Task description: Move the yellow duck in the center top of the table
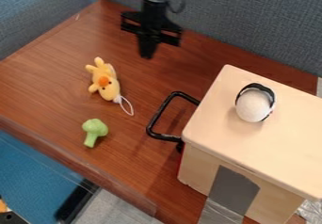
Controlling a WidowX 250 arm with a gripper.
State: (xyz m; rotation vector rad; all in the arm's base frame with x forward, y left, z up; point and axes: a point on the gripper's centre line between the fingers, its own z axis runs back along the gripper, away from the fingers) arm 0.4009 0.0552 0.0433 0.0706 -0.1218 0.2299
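Fingers (148, 46) together, the black gripper (146, 56) hangs over the far part of the brown surface (56, 84). Below and left of it lies the yellow duck (107, 84), feet away from the camera, a white loop (128, 106) near its head. Nearer the camera is green broccoli (94, 130). At right, a pale box (242, 145) has a black handle (158, 115) and a white ball (253, 106) on top.

We see the small plush yellow duck (108, 89) lying face up on the left part of the brown wooden table (47, 82), orange beak upward, feet pointing far, white cord loop trailing near and right.
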